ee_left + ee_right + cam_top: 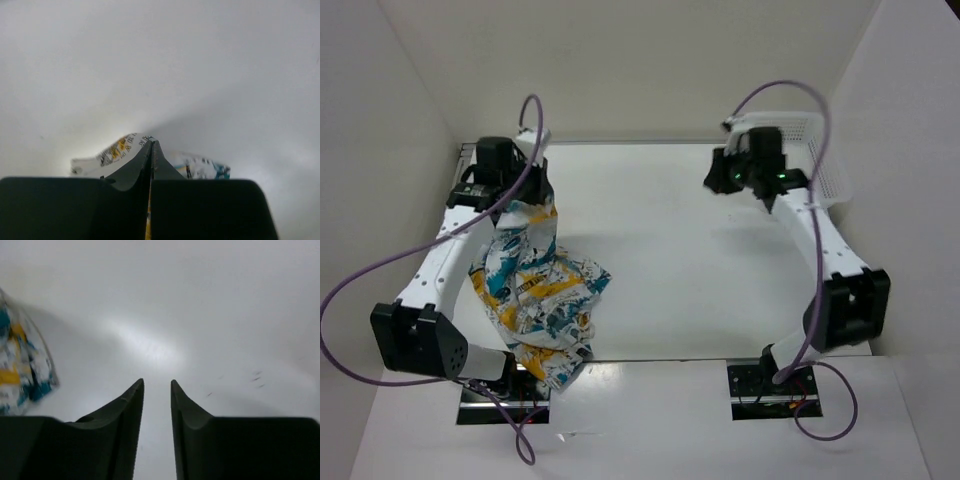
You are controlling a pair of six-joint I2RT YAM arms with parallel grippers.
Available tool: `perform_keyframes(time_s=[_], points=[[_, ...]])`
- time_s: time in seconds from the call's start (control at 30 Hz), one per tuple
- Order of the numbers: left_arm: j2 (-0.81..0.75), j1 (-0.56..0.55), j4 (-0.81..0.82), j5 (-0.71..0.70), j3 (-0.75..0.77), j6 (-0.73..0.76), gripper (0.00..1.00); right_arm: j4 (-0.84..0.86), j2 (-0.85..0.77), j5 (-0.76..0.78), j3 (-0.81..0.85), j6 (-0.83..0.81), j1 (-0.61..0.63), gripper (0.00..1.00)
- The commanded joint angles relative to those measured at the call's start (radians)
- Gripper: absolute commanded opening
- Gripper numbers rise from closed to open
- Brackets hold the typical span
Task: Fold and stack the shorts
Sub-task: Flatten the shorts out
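where white walls [620, 60] box the table [660, 260], left gripper [152, 146] pinches the shorts [540, 290]; right gripper [157, 386] gapes slightly, empty.

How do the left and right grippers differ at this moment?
The left gripper has its jaws pressed together on the shorts; the right gripper has a narrow gap between its jaws and holds nothing. The left one is at the far left of the table, fabric hanging from it; the right one is just right of the middle, near the white basket. Both appear raised off the surface.
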Motion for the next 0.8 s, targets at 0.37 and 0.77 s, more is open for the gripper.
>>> perform_keyframes(time_s=[0.37, 0.77], points=[[-0.068, 0.058, 0.144, -0.125, -0.214, 0.004, 0.0, -0.035, 0.451, -0.129, 0.113, -0.306, 0.61, 0.66], [-0.128, 0.079, 0.162, -0.155, -0.28, 0.004, 0.0, 0.05, 0.662, -0.259, 0.164, -0.075, 0.723, 0.61]])
